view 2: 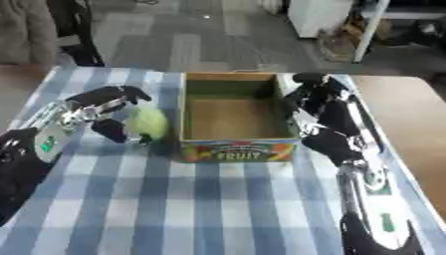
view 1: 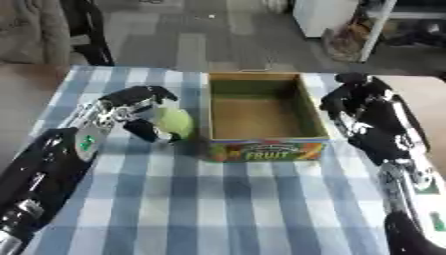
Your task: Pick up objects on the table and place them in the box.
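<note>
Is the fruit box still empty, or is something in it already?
Empty. The fruit box shows only its bare brown floor; the green fruit is outside, beside its left wall, at the left hand's open fingers.

The tablecloth [view 1: 218, 199] is woven cloth, matt, in blue and white checks. The box [view 1: 261, 149] looks like cardboard: dull brown inside, with a glossier printed paper front. The green object [view 1: 174, 122] at the left hand's open fingers has a smooth, slightly shiny skin, possibly plastic. Both the left hand and the right hand [view 1: 366, 107] are glossy black plastic with bright silver metal at the joints
</note>
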